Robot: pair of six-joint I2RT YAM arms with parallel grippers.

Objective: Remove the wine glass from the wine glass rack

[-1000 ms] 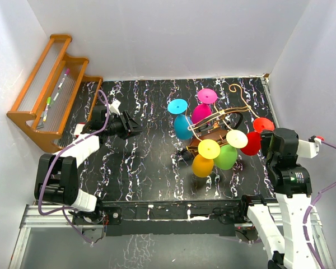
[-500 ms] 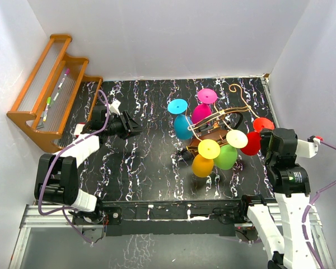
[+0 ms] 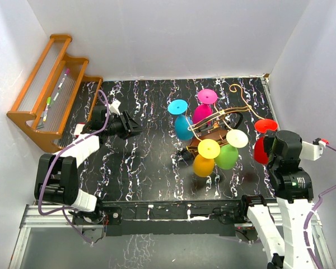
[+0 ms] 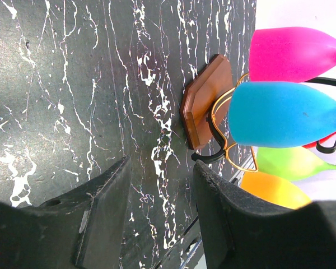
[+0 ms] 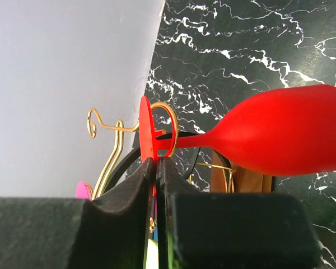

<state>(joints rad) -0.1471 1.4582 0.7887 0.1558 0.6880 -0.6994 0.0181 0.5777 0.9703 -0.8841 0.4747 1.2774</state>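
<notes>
Near edge first: a bare strip of table [image 3: 151, 179] runs in front of the rack [image 3: 215, 120], so there's open room there. The orange glass [image 3: 203, 163] and green glass [image 3: 228, 157] hang on the rack's near side.

The right tool [image 5: 155, 163] is clenched on the foot disc of the red wine glass [image 3: 261, 150], foot up and bowl below. From above the glass sits just right of the rack wires, between the rack and the right wall [image 3: 313, 84], and that gap is tight. In the wrist view the foot overlaps a gold loop [image 5: 175, 130]; I can't tell if they touch.

The left tool [image 4: 161, 168] is released with nothing between its fingers. It sits low over the table, well left of the rack and facing its brown base [image 4: 204, 103], with clear table between them.

Farther back, the blue glass [image 3: 182, 126] and pink glass [image 3: 201, 112] hang on the rack's far side. A shelf [image 3: 22, 117] with pens [image 3: 59, 89] stands in the far left corner, against the wall.
</notes>
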